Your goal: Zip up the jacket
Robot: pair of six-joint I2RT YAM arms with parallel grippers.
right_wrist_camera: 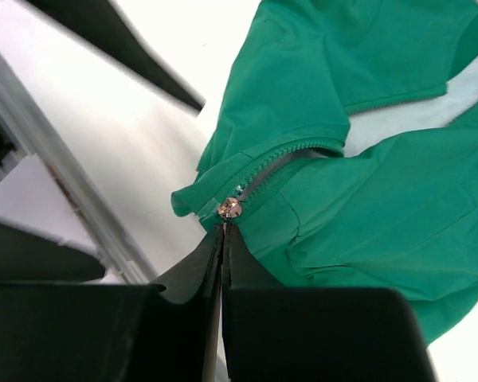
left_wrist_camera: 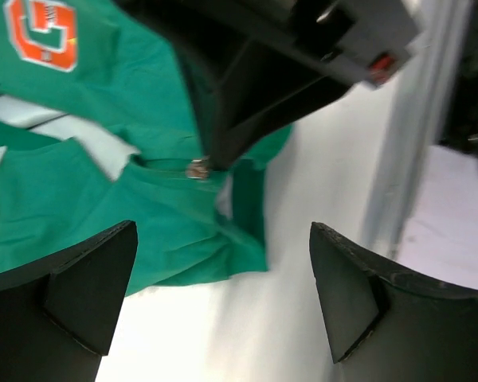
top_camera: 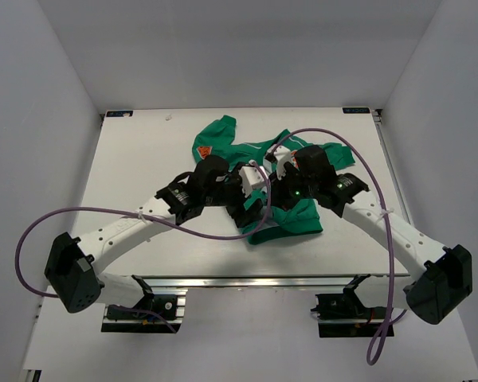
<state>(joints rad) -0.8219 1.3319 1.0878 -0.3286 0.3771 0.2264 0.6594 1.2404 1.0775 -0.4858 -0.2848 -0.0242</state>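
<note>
Zipper pull [left_wrist_camera: 197,168] — blurred, tab seemingly hidden

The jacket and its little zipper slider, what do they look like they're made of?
The jacket looks like soft matte green fabric, since it creases and folds loosely. The zipper slider is probably metal: small, silvery, with a bright glint.

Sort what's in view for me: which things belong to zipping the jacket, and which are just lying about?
Job in hand:
small green fabric jacket
its small metal zipper pull
right jaws, shut on that pull
left jaws, open, holding nothing

Not part of it:
purple cables
white table
aluminium rail
</note>
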